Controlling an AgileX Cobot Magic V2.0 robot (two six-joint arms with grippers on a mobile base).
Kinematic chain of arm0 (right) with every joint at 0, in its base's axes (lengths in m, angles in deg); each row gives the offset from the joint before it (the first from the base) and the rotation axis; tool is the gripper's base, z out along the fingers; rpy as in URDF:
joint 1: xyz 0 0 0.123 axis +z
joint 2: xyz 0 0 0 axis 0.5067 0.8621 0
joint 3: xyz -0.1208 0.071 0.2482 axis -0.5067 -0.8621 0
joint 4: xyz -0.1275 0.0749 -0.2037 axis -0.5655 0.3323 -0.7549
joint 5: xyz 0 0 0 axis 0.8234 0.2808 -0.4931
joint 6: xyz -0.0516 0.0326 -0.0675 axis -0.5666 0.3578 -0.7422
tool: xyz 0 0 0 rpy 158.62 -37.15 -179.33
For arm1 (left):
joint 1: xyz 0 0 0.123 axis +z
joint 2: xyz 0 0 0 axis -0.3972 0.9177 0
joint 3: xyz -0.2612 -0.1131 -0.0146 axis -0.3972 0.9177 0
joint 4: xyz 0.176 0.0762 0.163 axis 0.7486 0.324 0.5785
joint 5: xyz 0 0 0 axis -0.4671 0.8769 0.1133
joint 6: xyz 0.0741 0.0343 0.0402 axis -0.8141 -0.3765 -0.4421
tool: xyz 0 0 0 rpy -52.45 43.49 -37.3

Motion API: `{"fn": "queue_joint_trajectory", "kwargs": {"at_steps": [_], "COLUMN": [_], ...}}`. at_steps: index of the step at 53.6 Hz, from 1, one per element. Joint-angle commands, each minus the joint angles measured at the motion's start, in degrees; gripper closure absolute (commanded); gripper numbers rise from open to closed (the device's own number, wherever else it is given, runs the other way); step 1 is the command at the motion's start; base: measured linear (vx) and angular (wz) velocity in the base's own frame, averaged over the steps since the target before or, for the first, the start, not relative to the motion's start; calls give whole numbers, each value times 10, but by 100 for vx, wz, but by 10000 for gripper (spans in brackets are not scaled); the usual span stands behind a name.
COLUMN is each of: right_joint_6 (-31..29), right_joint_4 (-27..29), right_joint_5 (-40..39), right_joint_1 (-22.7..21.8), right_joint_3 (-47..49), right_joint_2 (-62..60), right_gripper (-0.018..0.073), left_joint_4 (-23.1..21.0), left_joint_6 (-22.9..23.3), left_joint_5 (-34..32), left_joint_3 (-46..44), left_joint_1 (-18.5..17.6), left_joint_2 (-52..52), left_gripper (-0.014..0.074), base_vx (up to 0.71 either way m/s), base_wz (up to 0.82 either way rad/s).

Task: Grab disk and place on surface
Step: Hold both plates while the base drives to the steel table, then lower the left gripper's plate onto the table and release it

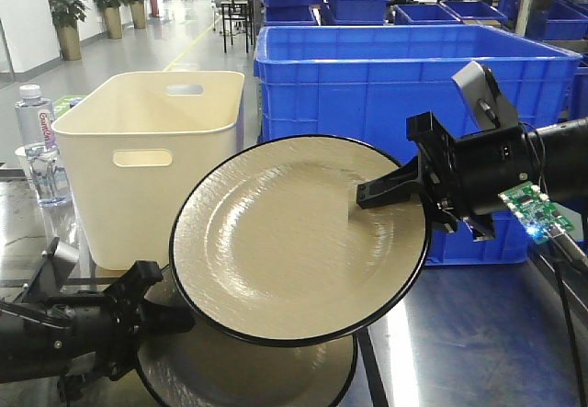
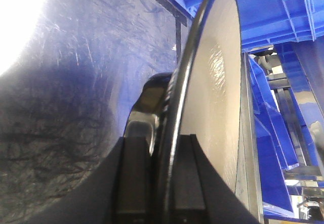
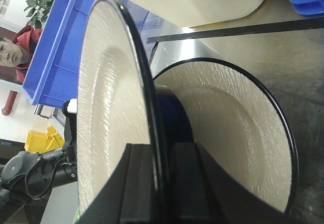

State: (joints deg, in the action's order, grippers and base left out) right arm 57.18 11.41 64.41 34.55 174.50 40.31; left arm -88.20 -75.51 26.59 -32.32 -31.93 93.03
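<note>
Gripping disk (image 1: 299, 242) rims: left gripper (image 1: 175, 310) clamped on the lower disk at 9 o'clock, right gripper (image 1: 367, 196) clamped on the raised one at 3; lower evenly onto surface (image 1: 478, 333).

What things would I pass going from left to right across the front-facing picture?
Water bottle → cream tub → raised plate → right arm's fingers gripping the plate's rim → green circuit board.
</note>
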Motion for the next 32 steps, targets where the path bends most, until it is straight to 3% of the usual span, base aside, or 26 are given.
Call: {"fn": "queue_joint_trajectory", "kwargs": {"at_steps": [1, 15, 20, 32], "right_joint_6": [2, 2, 6, 26], "right_joint_4": [71, 74, 74, 70], "right_joint_5": [-21, -33, -57, -76], "right_joint_1": [-2, -1, -1, -1], "right_joint_3": [23, 23, 23, 23], "right_joint_2": [-29, -29, -29, -29], "right_gripper": [567, 567, 567, 567], "left_joint_4": [-51, -50, -17, 87], "left_joint_6": [6, 6, 15, 104], "left_joint_5": [14, 1, -23, -71], "left_joint_3": [-20, -20, -20, -20], "left_joint_1": [-2, -2, -1, -1], "left_joint_2": [-21, -21, -17, -3], "left_gripper": [595, 595, 595, 595], "base_vx": [0, 0, 0, 0], "base_wz": [0, 0, 0, 0]}}
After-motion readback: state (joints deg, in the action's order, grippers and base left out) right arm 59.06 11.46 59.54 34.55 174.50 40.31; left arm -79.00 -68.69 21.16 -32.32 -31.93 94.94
